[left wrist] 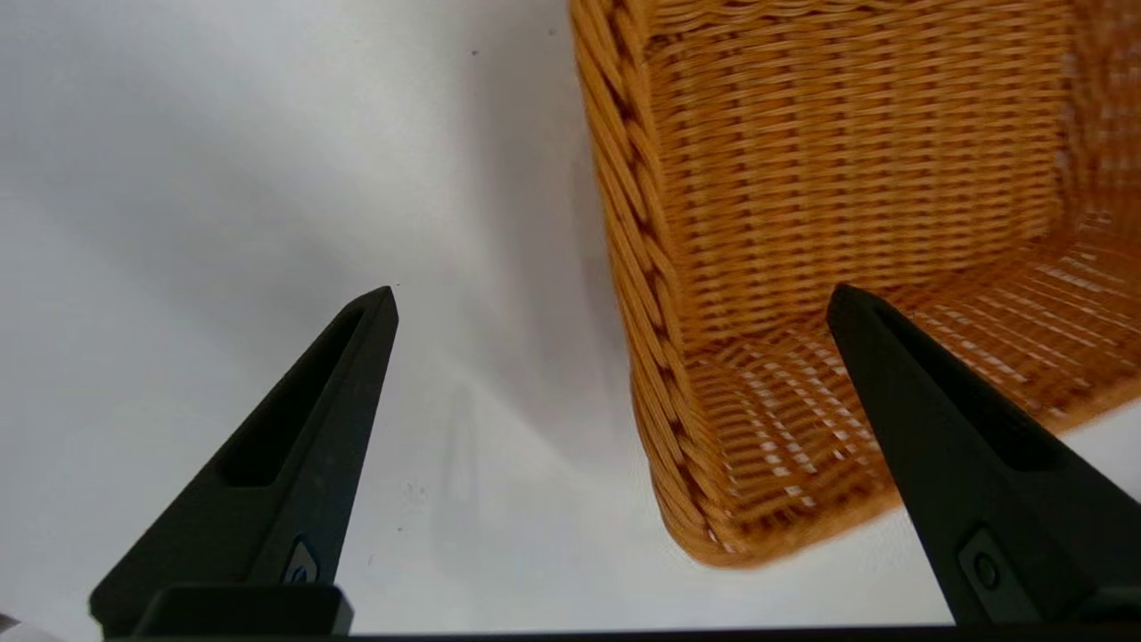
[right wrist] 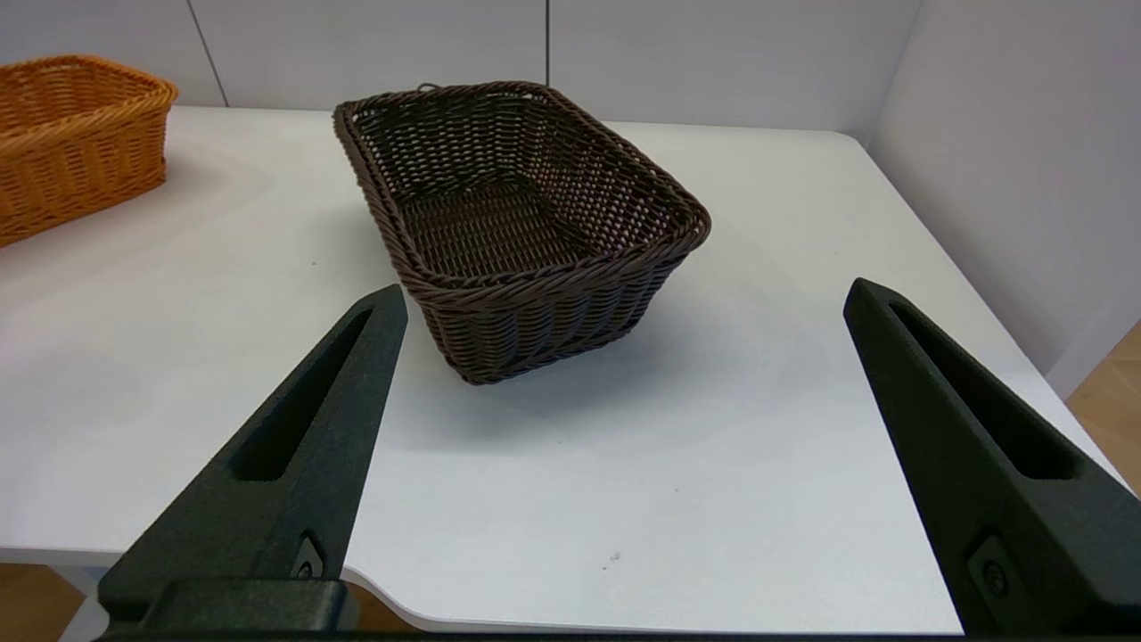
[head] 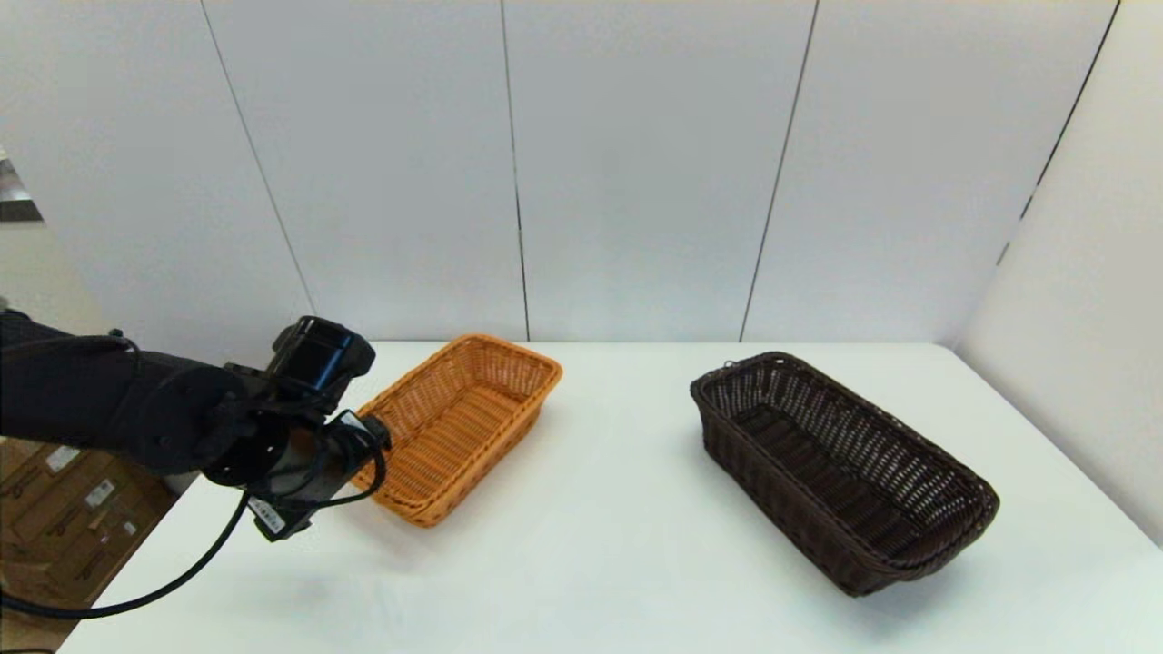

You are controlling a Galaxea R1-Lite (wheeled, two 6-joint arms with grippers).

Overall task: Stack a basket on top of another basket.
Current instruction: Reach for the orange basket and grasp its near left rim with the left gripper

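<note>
The dark brown basket [head: 840, 468] rests on the right half of the white table, also shown in the right wrist view [right wrist: 517, 223]. The orange basket [head: 463, 422] lies left of centre. My left gripper [left wrist: 611, 299] hangs open over the orange basket's near left corner, its braided rim [left wrist: 637, 223] between the fingers, one finger over the table and the other over the basket's inside [left wrist: 847, 178]. Nothing is gripped. My right gripper [right wrist: 624, 290] is open and empty, back beyond the table's near edge, facing the dark basket's short end; it is out of the head view.
The white table [head: 618, 545] meets white wall panels at the back and on the right. The left arm [head: 136, 409] reaches in over the table's left edge, a black cable hanging from it. The table's near rounded corner [right wrist: 428, 615] lies just ahead of the right gripper.
</note>
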